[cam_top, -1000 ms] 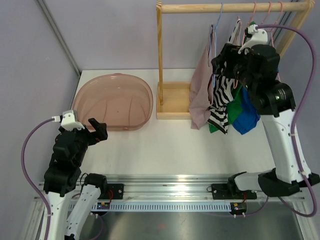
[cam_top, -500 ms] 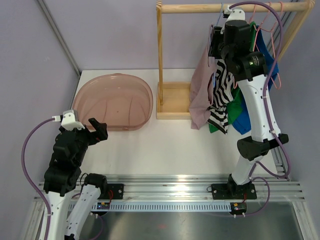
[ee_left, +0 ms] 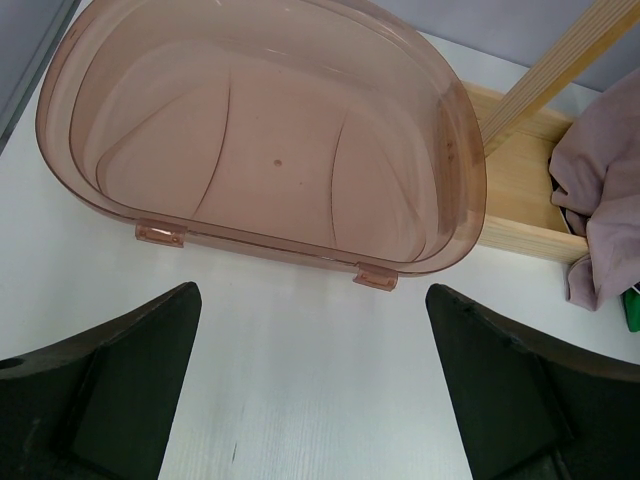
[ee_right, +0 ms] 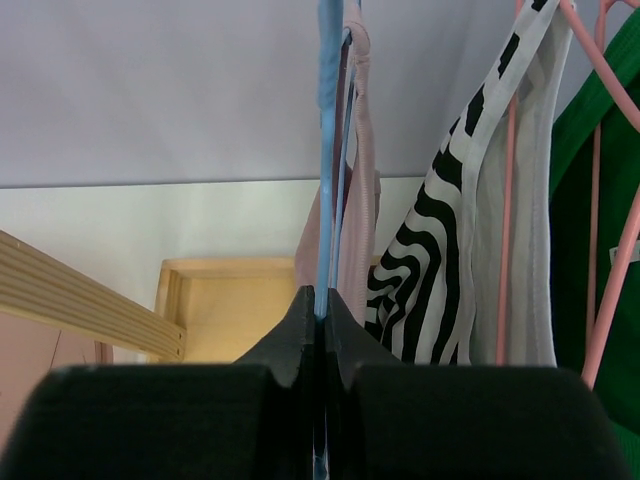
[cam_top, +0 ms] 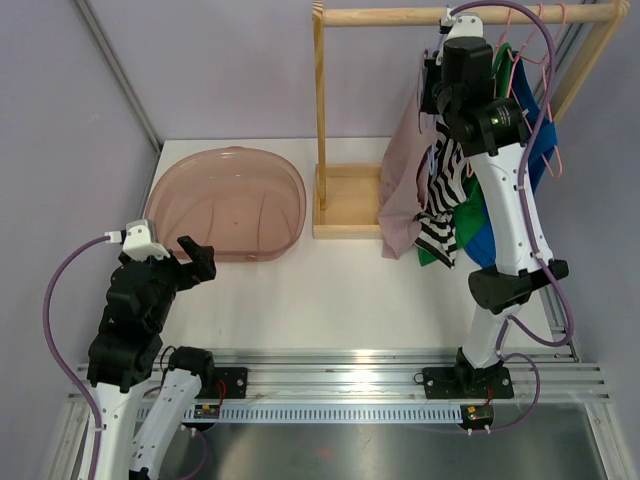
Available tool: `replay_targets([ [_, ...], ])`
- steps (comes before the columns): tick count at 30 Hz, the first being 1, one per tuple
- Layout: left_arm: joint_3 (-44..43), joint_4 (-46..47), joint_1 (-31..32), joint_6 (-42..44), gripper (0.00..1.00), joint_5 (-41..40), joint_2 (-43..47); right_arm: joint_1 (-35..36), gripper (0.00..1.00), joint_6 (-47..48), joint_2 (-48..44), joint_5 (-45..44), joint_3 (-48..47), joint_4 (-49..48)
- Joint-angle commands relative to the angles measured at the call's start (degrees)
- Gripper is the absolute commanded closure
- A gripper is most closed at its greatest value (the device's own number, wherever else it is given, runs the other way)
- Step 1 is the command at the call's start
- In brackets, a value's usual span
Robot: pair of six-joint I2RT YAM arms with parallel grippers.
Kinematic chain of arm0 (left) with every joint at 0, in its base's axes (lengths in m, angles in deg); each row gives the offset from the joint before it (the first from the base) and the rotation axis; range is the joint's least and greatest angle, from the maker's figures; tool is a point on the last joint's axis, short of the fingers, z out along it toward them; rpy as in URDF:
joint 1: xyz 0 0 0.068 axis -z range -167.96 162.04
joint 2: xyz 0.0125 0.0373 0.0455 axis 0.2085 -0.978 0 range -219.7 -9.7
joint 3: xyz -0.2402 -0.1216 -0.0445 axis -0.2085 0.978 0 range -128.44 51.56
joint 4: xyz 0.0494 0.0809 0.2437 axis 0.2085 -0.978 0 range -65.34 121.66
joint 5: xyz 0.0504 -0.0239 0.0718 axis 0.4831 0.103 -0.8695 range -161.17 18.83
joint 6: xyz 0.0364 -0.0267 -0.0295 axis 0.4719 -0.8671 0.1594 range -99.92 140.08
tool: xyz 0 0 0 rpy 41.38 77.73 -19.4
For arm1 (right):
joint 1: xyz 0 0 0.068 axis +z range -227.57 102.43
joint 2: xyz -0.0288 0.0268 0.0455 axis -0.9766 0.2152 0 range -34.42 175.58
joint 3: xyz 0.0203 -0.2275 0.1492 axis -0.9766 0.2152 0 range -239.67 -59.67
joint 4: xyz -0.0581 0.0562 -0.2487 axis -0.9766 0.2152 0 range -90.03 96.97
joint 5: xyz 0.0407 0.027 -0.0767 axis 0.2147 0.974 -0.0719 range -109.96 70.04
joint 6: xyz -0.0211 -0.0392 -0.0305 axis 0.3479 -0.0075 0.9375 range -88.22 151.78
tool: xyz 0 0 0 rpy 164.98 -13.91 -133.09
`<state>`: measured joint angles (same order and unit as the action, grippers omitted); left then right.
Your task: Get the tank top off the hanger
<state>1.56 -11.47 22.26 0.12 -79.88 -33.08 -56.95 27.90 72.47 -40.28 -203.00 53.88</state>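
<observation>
- Up at the wooden rail (cam_top: 400, 16) of the clothes rack, the right gripper (ee_right: 320, 305) is pinched onto the thin wire of a blue hanger (ee_right: 323, 120), its 2 fingers pressed together with no gap showing.
- Just right of that wire in the wrist view run the narrow straps of the dusty-pink tank top (cam_top: 402, 190).
- The tank top hangs from the rail, and its hem drapes in front of the right end of the rack's wooden base tray (cam_top: 345, 195).
- Whether the straps sit on the blue hanger or only beside it cannot be told.
- Next along the rail hangs a black-and-white striped top (ee_right: 440, 250) beside a pink hanger (ee_right: 508, 200), followed by a green garment (ee_right: 590, 200).
- From overhead, a blue garment (cam_top: 533, 140) shows behind the right arm.
- Near the table's front left, the left gripper (ee_left: 310, 300) hovers with its 2 fingers spread wide and nothing between them.
- It faces a translucent pink tub (ee_left: 460, 160).
- The tub sits on the white table (cam_top: 330, 290) just left of the rack's base.
</observation>
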Motion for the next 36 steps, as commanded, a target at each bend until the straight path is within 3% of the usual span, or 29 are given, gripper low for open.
replay_targets([
  [1, 0.7, 3.1, 0.4, 0.5, 0.01, 1.5, -0.1, 0.3, 1.0, -0.3, -4.8, -0.2, -0.6, -6.4],
  [20, 0.7, 3.2, 0.9, 0.5, 0.01, 1.6, -0.4, 0.2, 1.0, 1.6, -12.1, 6.8, -1.1, -15.2],
  [36, 0.7, 3.1, 0.9, 0.4, 0.01, 0.9, -1.1, 0.2, 1.0, -0.9, -25.6, 15.0, 17.4, -19.1],
])
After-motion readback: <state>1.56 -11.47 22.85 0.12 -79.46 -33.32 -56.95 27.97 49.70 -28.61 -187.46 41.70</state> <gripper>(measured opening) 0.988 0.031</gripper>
